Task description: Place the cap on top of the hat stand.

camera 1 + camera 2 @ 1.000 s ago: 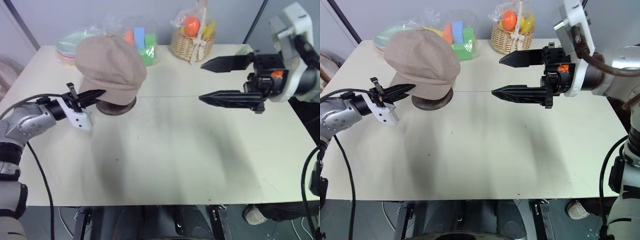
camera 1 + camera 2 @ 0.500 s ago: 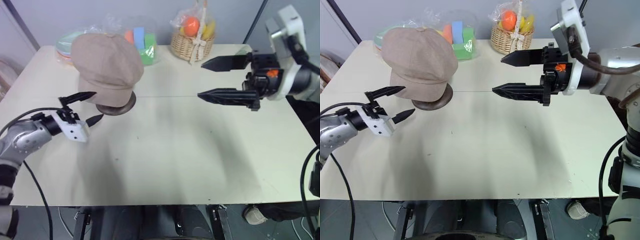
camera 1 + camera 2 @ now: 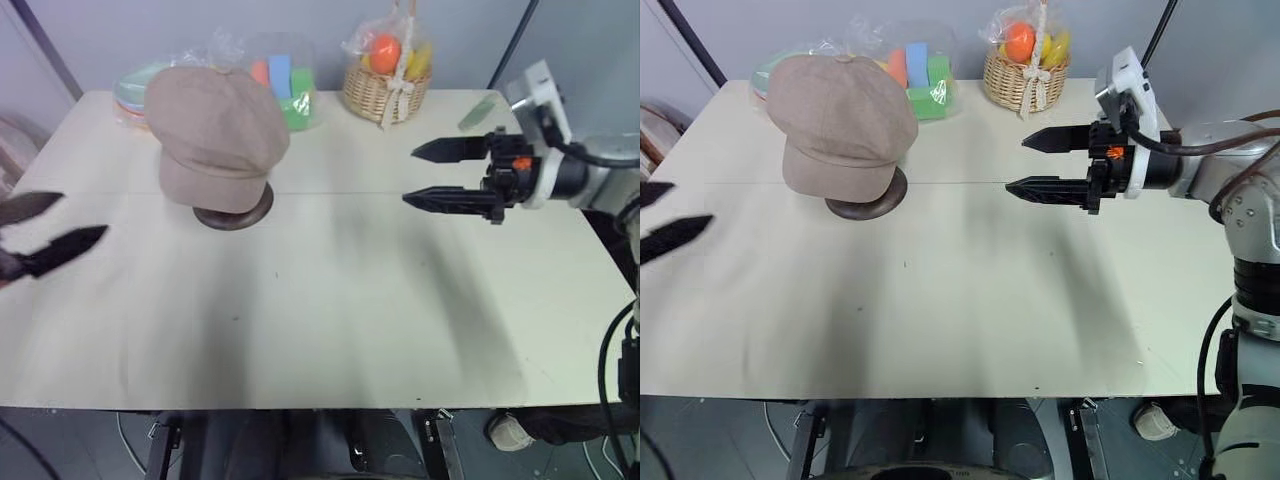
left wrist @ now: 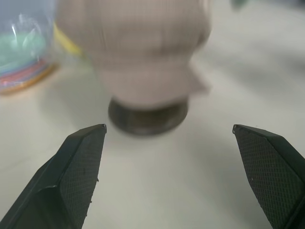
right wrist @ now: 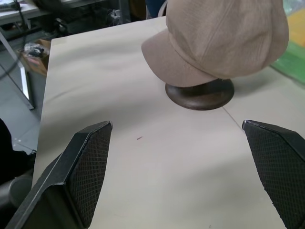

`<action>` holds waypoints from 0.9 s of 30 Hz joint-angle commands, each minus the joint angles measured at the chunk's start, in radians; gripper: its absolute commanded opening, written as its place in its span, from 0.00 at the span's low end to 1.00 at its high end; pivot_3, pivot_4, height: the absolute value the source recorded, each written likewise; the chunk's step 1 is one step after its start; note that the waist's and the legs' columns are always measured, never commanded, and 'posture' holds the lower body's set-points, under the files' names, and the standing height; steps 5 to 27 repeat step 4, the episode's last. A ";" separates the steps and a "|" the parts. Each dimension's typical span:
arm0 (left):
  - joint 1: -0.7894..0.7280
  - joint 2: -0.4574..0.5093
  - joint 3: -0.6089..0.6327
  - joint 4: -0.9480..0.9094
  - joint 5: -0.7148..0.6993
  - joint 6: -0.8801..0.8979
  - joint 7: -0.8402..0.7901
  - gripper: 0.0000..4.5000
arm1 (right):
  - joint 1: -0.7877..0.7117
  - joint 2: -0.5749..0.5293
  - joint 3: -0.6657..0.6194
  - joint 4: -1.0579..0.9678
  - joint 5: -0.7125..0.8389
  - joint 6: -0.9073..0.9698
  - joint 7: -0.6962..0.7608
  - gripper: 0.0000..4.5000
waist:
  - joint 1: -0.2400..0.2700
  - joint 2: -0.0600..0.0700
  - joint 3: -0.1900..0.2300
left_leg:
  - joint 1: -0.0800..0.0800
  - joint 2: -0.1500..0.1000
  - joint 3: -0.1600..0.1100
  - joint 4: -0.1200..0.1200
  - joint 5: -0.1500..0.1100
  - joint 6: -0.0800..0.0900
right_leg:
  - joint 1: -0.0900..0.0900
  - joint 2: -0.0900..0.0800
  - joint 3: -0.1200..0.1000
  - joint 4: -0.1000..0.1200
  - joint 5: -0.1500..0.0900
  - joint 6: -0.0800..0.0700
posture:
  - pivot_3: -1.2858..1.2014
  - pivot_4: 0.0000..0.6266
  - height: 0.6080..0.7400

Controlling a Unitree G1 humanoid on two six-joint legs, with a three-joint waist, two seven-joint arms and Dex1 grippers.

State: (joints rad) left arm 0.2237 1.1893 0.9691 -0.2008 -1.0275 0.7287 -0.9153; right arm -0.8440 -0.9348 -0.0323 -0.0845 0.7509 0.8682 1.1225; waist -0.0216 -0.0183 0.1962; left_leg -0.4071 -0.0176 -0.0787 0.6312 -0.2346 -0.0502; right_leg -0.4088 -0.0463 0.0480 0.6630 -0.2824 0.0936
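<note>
While the cap (image 3: pixel 216 132) crowns the hat stand (image 3: pixel 233 213), both pincers gape apart.

Tan cap (image 3: pixel 217 133) covering hat stand (image 3: pixel 233 213).

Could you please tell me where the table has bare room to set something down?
The table's whole near half is bare, as is the middle between hat stand and right gripper. The far edge is crowded: plates, blocks, basket.
</note>
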 commanded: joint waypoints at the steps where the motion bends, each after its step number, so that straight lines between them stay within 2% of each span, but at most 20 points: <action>1: -0.025 0.047 0.111 0.051 -0.008 0.109 -0.057 0.99 | -0.037 0.009 -0.003 0.021 -0.022 -0.034 0.034 1.00 | -0.001 0.000 0.000 | 0.000 0.000 0.000 0.000 0.000 0.000 | 0.000 0.000 0.000 0.000 0.000 0.000 | 0.52 0.24 1.00; 4: -0.027 0.052 0.120 0.031 0.047 0.122 -0.085 0.99 | -0.042 0.022 0.003 0.028 -0.031 -0.041 0.047 1.00 | -0.002 0.000 0.000 | 0.000 0.000 0.000 -0.001 0.000 0.000 | 0.000 0.000 0.001 0.000 0.000 0.000 | 0.52 0.24 1.00; 27: -0.027 0.052 0.120 0.031 0.047 0.122 -0.085 0.99 | -0.042 0.022 0.003 0.028 -0.031 -0.041 0.047 1.00 | -0.002 0.000 0.000 | 0.000 0.000 0.000 -0.001 0.000 0.000 | 0.000 0.000 0.001 0.000 0.000 0.000 | 0.52 0.24 1.00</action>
